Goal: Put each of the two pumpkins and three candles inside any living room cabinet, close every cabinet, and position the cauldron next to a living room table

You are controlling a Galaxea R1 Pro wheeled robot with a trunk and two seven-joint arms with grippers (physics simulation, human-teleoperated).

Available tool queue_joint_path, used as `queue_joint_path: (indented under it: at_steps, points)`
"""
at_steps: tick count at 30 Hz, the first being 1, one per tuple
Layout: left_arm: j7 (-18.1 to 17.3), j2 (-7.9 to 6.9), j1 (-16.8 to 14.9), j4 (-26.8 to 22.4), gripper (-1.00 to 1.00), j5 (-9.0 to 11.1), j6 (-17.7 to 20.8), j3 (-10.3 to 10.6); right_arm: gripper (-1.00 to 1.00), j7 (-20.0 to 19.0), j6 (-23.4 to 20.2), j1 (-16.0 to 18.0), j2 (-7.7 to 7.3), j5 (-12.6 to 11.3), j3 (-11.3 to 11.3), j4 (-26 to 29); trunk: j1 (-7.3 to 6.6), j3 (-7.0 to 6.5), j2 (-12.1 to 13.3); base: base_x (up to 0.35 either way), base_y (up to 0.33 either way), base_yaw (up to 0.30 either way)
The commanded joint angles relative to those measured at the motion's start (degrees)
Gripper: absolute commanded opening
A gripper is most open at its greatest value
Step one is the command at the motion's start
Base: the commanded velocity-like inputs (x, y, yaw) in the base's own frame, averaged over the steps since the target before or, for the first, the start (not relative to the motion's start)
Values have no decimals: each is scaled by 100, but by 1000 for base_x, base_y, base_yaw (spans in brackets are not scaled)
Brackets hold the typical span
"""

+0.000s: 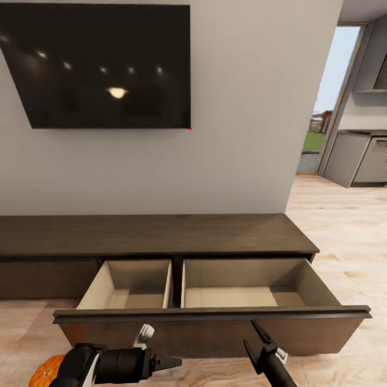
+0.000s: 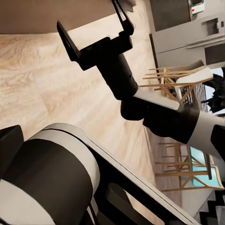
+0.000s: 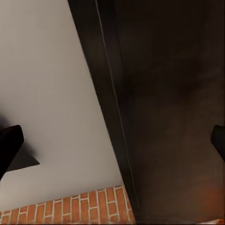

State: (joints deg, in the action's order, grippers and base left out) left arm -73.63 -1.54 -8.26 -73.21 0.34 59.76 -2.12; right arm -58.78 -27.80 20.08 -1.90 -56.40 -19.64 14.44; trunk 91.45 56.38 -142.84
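Evidently stationed at the long low dark brown wooden cabinet [image 1: 156,234], its wide drawer [image 1: 215,322] drawn out and showing two bare, pale, smooth-walled compartments, ready to take things. Right gripper [image 1: 257,337] spread wide just before the matte drawer front, holding nothing, likely placed there after pulling or for pushing. Left gripper [image 1: 161,363] pointing sideways, empty as far as visible; open or closed, cannot tell. Small orange ribbed pumpkin [image 1: 47,372] on the pale plank floor [image 1: 344,226] beneath the left arm.
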Motion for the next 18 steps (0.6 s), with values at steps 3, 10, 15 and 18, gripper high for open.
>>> queue_joint_path:
  at_steps: [3,10,15,18]
  points:
    - [-13,2,0,0,100,-8,0,-8,100,23,-82,-54,-72,-9,80,-21,-66,-54,122,0,0,0]
    - [-15,5,0,0,100,-25,1,-8,100,30,-350,-61,-317,-22,112,-51,-220,-180,402,0,0,0]
    - [-12,5,0,0,100,-35,1,-8,100,-37,-404,-141,-388,-57,93,-194,-330,-270,603,0,0,0]
    - [-12,5,0,0,100,-40,1,-8,100,-51,-407,-159,-394,-66,87,-219,-396,-324,723,0,0,0]
